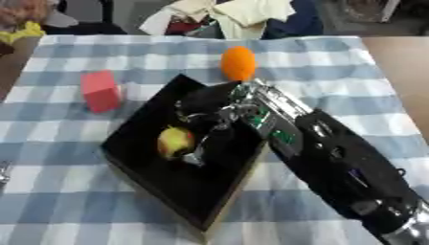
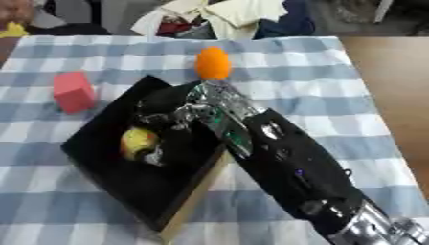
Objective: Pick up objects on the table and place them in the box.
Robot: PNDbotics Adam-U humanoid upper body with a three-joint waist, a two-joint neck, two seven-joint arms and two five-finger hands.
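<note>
A black box (image 1: 159, 184) lies askew in the middle of the checked cloth. Inside it rests a yellow-red apple (image 1: 174, 141). My right hand (image 1: 220, 116) reaches into the box from the lower right, its thumb at the apple's right side and its fingers above it. An orange (image 1: 238, 62) stands on the cloth just beyond the box's far corner. A red block (image 1: 101, 91) sits to the left of the box. Of my left hand only a silver tip (image 1: 3, 172) shows at the left edge.
The blue-and-white cloth (image 1: 335, 62) covers the table; bare brown table (image 1: 402, 72) shows at the right. Clothes and bags (image 1: 234, 16) are piled beyond the far edge. My right forearm (image 1: 344, 167) crosses the box's right rim.
</note>
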